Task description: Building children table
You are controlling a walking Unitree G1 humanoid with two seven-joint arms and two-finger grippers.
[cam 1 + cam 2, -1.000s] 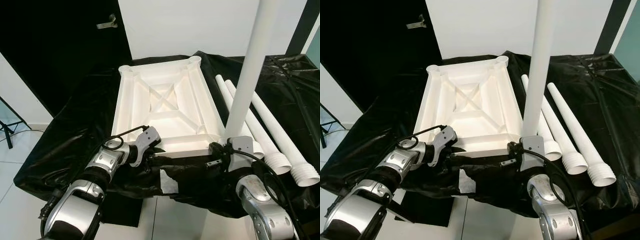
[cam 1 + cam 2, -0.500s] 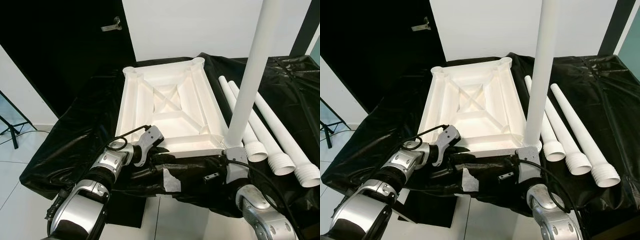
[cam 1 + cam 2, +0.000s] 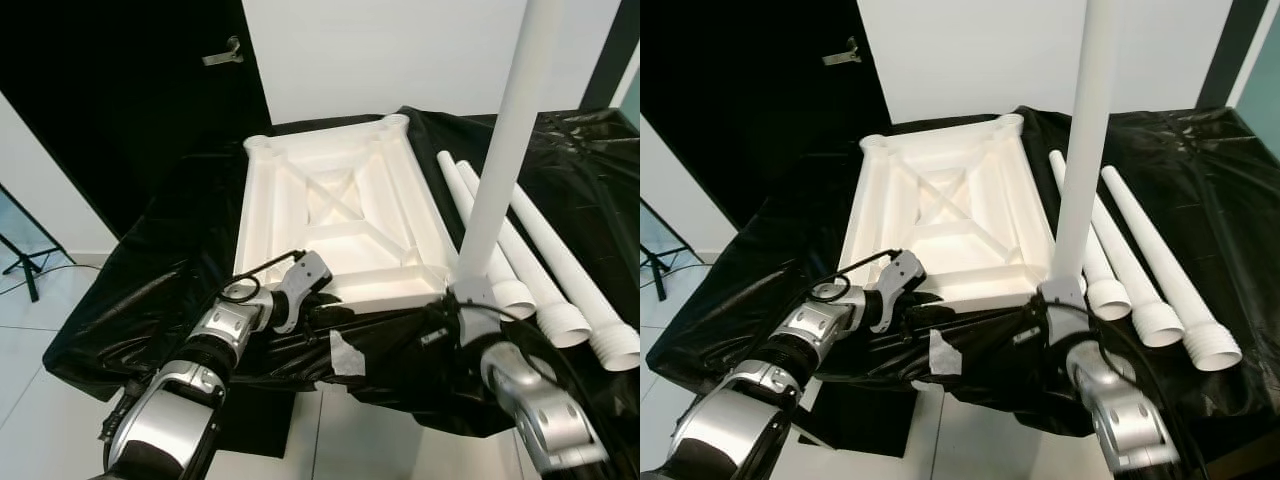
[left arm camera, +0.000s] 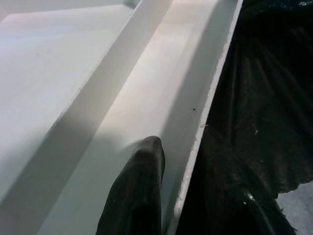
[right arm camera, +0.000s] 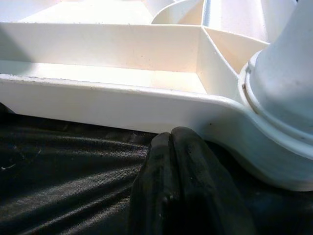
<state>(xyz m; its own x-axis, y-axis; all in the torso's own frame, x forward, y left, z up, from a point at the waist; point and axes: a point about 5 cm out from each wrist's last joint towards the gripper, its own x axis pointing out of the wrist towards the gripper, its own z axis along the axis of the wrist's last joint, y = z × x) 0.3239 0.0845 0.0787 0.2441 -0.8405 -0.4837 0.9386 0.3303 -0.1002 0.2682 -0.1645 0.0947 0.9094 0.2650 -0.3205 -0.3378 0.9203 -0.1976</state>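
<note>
The white table top (image 3: 252, 215) lies upside down on a black-covered surface. One white leg (image 3: 505, 130) stands upright in its near right corner socket (image 5: 274, 93). My left gripper (image 3: 322, 300) is at the near rim, left of the middle. One finger (image 4: 134, 193) lies inside the rim's channel and the other is outside the edge, so it is shut on the rim. My right gripper (image 3: 436, 326) sits just below the near right corner. Its fingertips (image 5: 171, 181) are pressed together against the black cloth under the rim.
Three loose white legs (image 3: 560, 275) lie side by side on the cloth right of the table top. A pale tape patch (image 3: 345, 352) hangs on the cloth's front. A black door with a handle (image 3: 220, 52) stands behind on the left, and white floor tiles (image 3: 40, 330) are below.
The head view has shifted a little. My right gripper has dropped from beside the leg's base to under the corner's rim. The left gripper stays on the near rim.
</note>
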